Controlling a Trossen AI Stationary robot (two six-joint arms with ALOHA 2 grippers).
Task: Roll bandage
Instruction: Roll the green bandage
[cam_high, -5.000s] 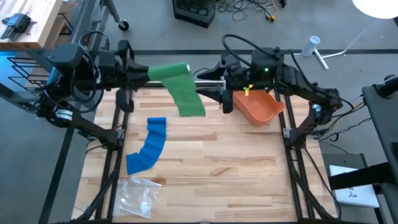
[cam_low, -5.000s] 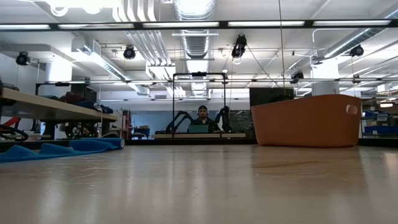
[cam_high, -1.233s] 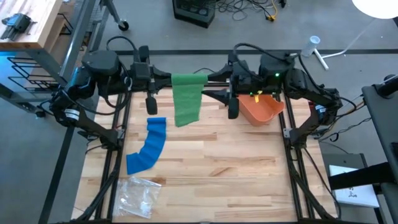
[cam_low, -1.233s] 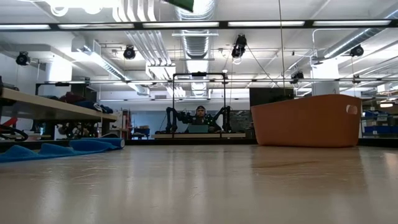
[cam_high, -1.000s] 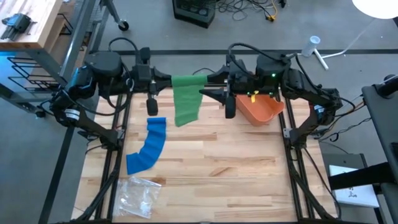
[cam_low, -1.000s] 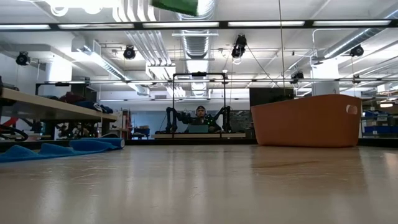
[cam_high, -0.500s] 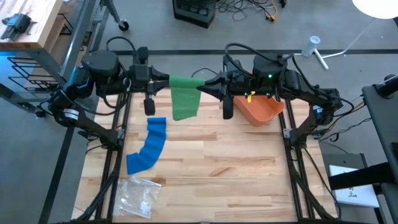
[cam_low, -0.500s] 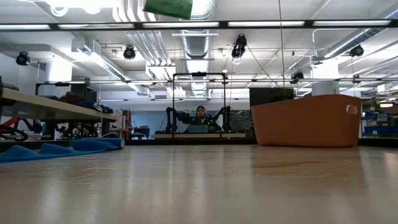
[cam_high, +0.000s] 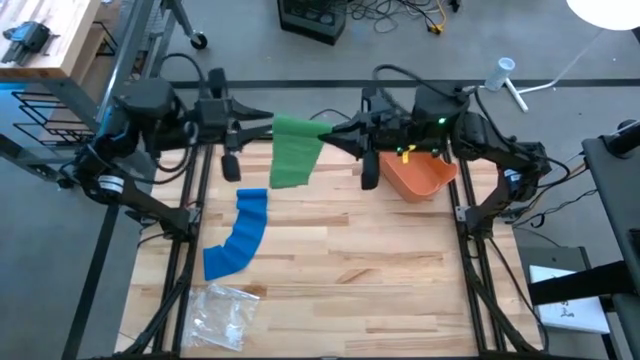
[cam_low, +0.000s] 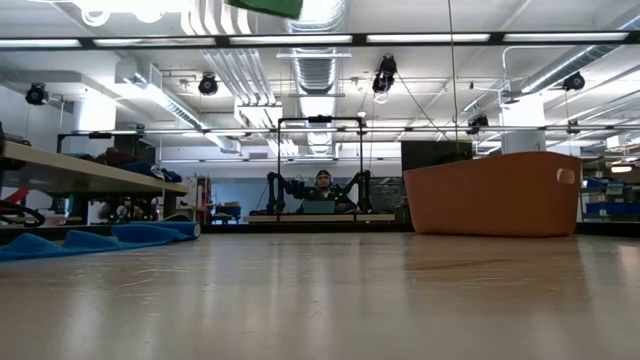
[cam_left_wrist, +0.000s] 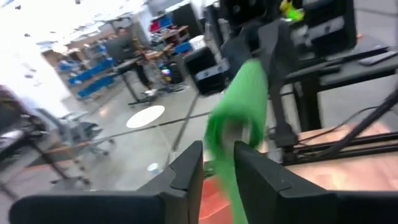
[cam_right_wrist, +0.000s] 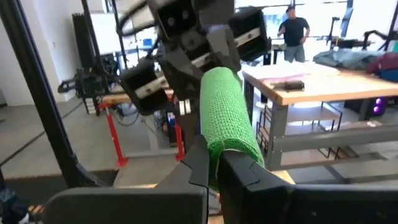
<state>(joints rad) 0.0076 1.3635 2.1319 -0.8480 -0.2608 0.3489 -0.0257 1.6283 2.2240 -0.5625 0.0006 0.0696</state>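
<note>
Green bandage (cam_high: 294, 150) hangs in air over table's far edge, roll axis running arm to arm; right gripper (cam_high: 328, 136) clamped on its end, left gripper (cam_high: 264, 127) just beside, jaws slightly apart, not holding

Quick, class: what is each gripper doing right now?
Left gripper: open, just off the green bandage.
Right gripper: shut on the green bandage.

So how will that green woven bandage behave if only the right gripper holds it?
The green woven bandage likely stays floppy: its loose tail hangs below the rolled top. It looks light, carried aloft from one end by the right gripper. The textured weave probably resists slipping, though the roll may unwind.
</note>
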